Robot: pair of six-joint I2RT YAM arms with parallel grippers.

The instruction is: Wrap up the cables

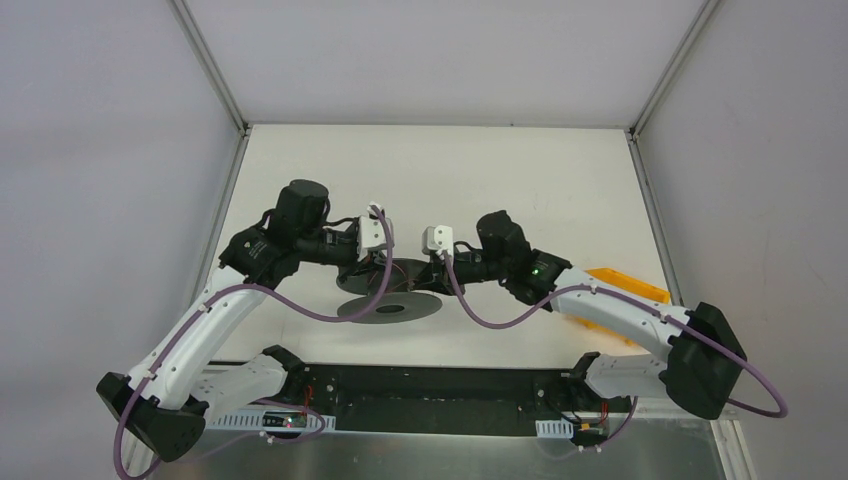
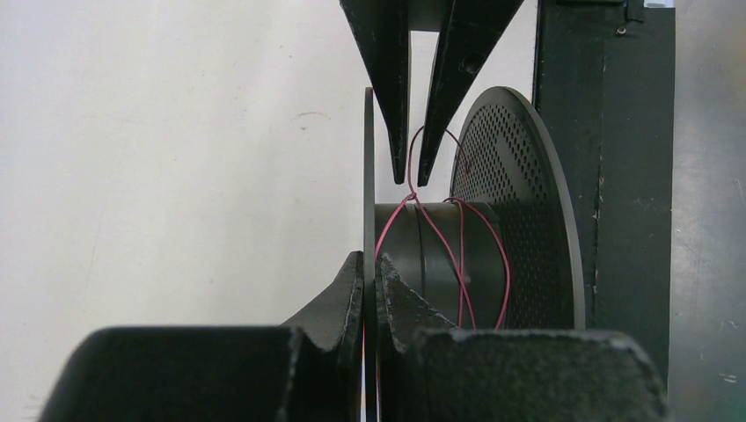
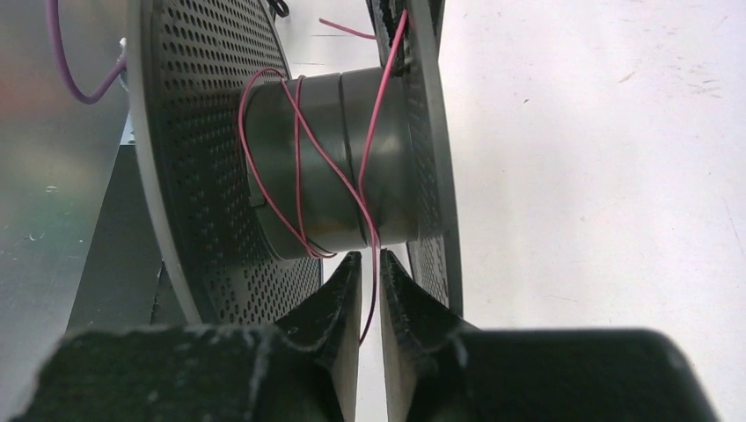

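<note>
Winding is the step in hand, I judge. The thin pinkish-red wire strand (image 3: pixel 297 149) lies in a few slack, crossing turns round the dark grey two-flanged plastic spool (image 3: pixel 202 132), mid-table between the arms. The left gripper (image 2: pixel 369 264) is clenched on one flange. The right gripper (image 3: pixel 369 264) is nearly shut, with the strand running through its gap. The next move calls for pinching the strand and leading a taut turn.

cable (image 3: pixel 297 158): pinkish red, plain
spool (image 3: pixel 211 176): dark grey; flanges dotted with small holes
table (image 1: pixel 500 170): off-white
hoses (image 1: pixel 497 324): purple
arms (image 1: pixel 200 330): white links, black joints
</note>
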